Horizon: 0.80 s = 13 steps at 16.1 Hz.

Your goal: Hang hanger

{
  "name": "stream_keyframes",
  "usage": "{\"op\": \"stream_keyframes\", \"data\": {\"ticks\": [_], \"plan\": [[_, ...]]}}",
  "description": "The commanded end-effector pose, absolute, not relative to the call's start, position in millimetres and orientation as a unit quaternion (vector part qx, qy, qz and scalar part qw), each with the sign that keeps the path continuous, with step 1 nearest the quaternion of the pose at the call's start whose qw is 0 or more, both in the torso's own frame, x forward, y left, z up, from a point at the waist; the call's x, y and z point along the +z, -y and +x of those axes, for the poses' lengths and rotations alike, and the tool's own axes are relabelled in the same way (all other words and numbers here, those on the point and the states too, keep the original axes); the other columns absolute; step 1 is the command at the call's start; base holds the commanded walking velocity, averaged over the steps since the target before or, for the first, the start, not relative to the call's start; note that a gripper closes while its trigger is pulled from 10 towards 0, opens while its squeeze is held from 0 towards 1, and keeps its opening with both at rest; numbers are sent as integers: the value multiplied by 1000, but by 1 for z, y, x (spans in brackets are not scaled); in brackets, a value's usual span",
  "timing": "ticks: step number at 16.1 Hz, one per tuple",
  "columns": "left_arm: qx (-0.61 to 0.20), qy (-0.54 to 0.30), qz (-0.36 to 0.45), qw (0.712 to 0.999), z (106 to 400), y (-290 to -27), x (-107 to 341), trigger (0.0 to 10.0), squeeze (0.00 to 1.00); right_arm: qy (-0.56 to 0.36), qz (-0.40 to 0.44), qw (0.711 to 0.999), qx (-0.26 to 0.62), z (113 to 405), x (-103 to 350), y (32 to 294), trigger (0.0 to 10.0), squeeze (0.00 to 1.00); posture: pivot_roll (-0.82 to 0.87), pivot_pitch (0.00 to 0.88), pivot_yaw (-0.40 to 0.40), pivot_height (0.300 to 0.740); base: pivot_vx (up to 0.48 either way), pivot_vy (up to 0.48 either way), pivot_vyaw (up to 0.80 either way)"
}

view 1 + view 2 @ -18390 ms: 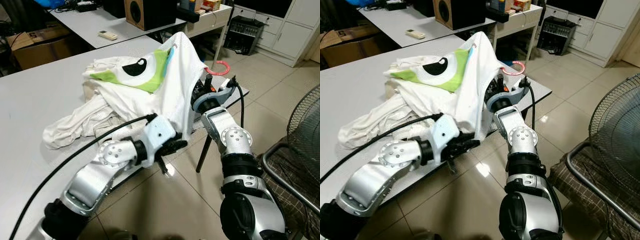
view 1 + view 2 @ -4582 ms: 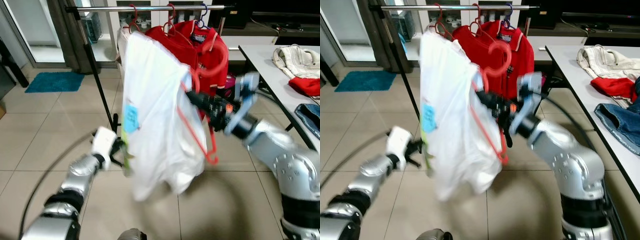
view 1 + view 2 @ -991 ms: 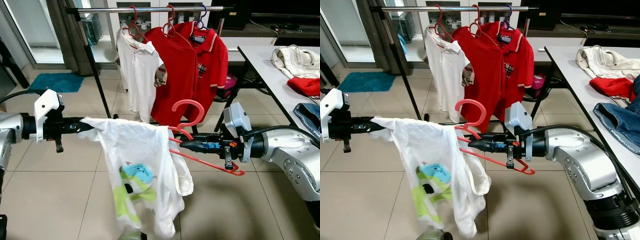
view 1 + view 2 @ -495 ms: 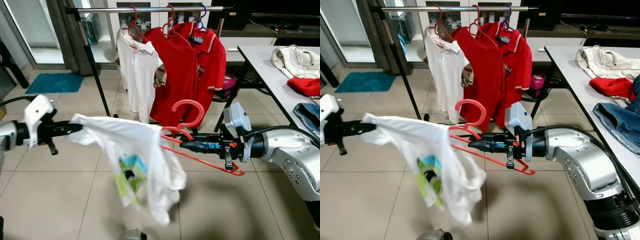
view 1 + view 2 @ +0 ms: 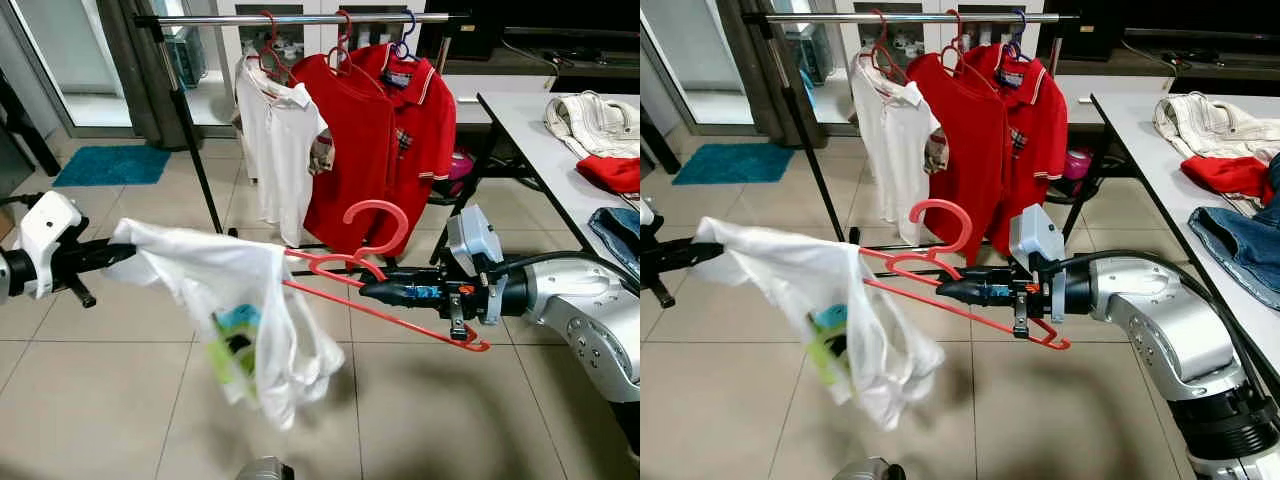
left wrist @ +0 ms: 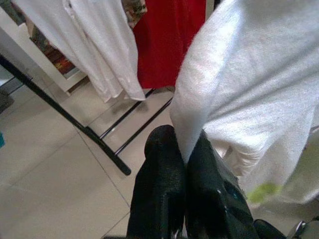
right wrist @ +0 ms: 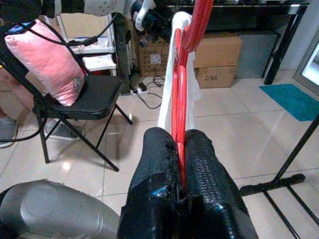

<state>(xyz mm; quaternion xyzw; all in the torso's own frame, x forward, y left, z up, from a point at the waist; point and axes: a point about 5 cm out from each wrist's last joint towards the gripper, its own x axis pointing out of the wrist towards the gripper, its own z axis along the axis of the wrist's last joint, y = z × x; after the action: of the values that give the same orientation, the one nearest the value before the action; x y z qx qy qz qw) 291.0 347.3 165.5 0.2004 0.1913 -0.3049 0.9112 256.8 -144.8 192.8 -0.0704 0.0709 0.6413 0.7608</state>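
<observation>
**Two grippers, one shirt stretched between them**

Right gripper (image 5: 365, 291) reaches forward at mid-height, jaws clamped on the red hanger (image 5: 400, 300) near the base of its hook. Hook curls upward; one hanger arm slants down toward the robot's right, the other runs left into the white T-shirt (image 5: 240, 300). Right wrist view confirms the red wire pinched between the black fingers (image 7: 159, 184).

Left gripper (image 5: 125, 250) is out to the left, jaws closed on a fold of the shirt's fabric; the left wrist view shows cloth caught between the fingers (image 6: 164, 169). Shirt hangs in the air above the tiled floor (image 5: 120, 400), sagging, green-and-blue print facing me.

Behind: clothes rail (image 5: 300, 18) carrying a white polo (image 5: 275, 130) and red polo shirts (image 5: 385, 130) on hangers. Counter (image 5: 540, 130) at right holds loose clothes. Held hanger is well below the rail, not on it.
</observation>
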Motion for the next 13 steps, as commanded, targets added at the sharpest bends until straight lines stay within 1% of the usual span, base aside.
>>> {"op": "stream_keyframes", "data": {"ticks": [1, 2, 3, 4, 9, 10, 13], "plan": [[-294, -190, 210, 913, 288, -353, 169, 0, 0, -53, -72, 761, 643, 257, 201, 146, 10000, 0, 0, 0, 59, 740, 0, 0, 0], [-305, -179, 207, 912, 289, -349, 170, 1176, 0, -53, -72, 761, 643, 258, 201, 146, 10000, 0, 2, 0, 59, 740, 0, 0, 0], [-332, -170, 190, 908, 289, -343, 171, 10000, 31, -53, -72, 761, 643, 258, 201, 146, 10000, 0, 2, 0, 59, 740, 0, 0, 0], [-340, -158, 187, 908, 290, -342, 174, 10000, 1000, -52, -72, 761, 643, 258, 201, 146, 10000, 0, 1, 0, 59, 740, 0, 0, 0], [-324, -133, 192, 917, 293, -357, 205, 10000, 1000, -63, -85, 766, 634, 260, 200, 148, 10000, 0, -1, 0, 59, 740, 0, 0, 0], [-345, -94, 173, 918, 301, -348, 224, 10000, 1000, -66, -90, 767, 632, 261, 199, 148, 10000, 0, 4, 0, 56, 740, 0, 0, 0], [-425, -36, 161, 890, 316, -314, 250, 10000, 1000, -67, -95, 767, 631, 263, 198, 145, 10000, 0, 11, 0, 53, 740, 0, 0, 0]]}}
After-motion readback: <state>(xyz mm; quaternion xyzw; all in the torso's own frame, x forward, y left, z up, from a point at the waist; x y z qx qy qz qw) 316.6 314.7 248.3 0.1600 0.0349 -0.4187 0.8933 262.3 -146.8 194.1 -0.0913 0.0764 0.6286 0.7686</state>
